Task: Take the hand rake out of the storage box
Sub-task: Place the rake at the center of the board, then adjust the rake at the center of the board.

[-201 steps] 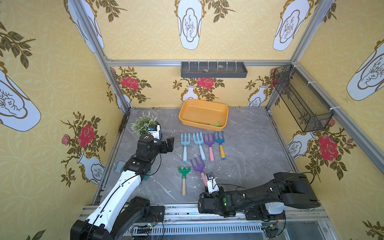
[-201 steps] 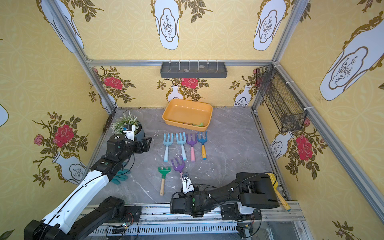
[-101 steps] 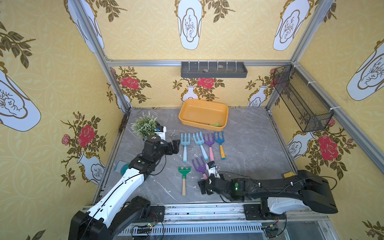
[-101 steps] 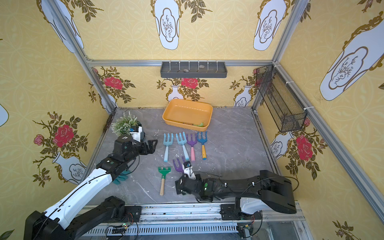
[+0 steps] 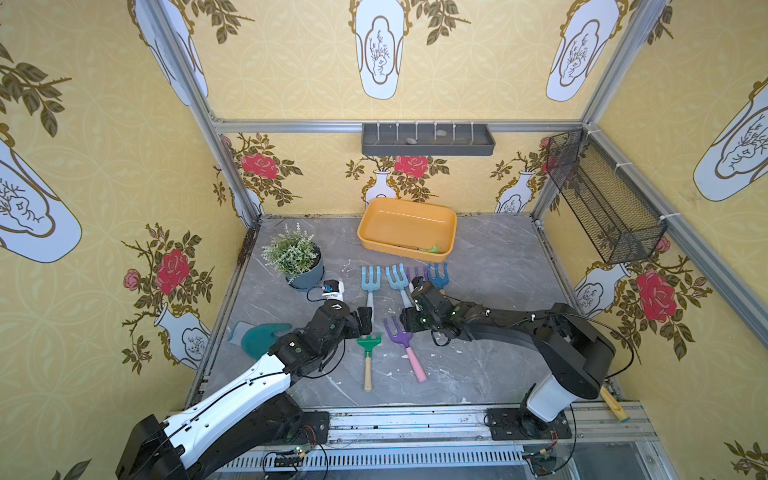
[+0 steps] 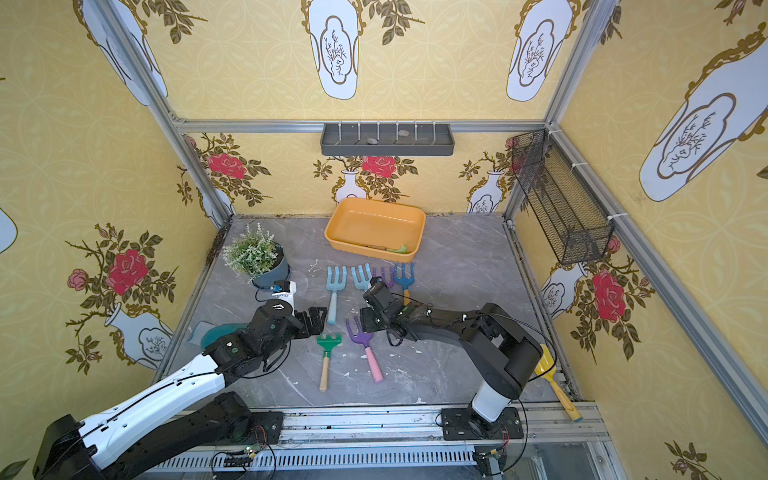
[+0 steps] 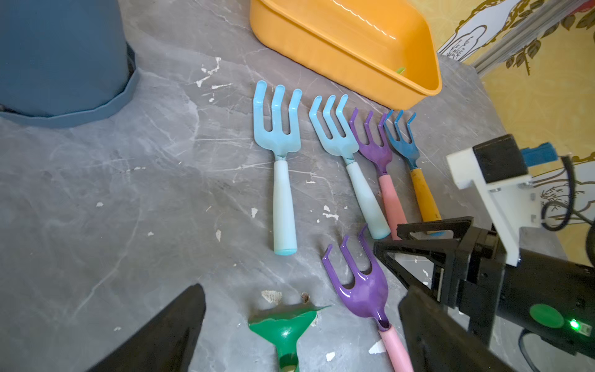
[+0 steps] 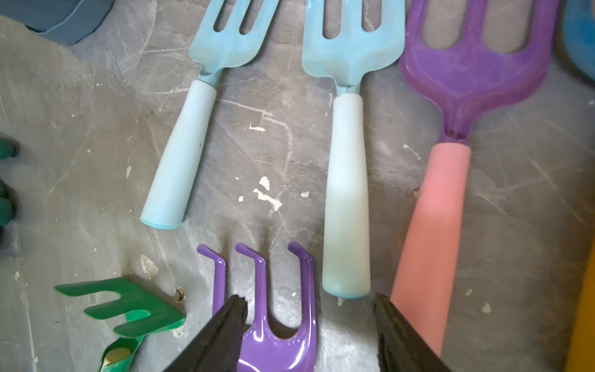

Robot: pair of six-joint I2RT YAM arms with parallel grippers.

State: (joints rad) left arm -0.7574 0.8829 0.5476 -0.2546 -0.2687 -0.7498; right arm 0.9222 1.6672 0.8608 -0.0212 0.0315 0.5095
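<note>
The orange-yellow storage box (image 5: 376, 232) (image 6: 345, 235) (image 7: 325, 54) stands at the back of the table. A green hand rake (image 5: 432, 249) (image 6: 401, 249) lies against its near wall, mostly hidden. Both grippers are far from the box, over loose rakes on the table. My left gripper (image 5: 365, 322) (image 7: 299, 338) is open above a green rake head (image 7: 283, 325). My right gripper (image 5: 405, 322) (image 8: 309, 322) is open over the head of a purple rake (image 8: 273, 348) (image 5: 399, 332), which lies flat on the table.
A row of several rakes (image 5: 399, 282) lies between the grippers and the box. A potted plant (image 5: 295, 257) stands at the left and a teal glove (image 5: 259, 336) lies near it. A wire basket (image 5: 602, 199) and a grey divided tray (image 5: 428, 139) hang on the walls.
My right arm has reached forward from the table's front edge, its gripper passing from the purple rake's handle end to its head. My left gripper has moved right, toward the green rake.
</note>
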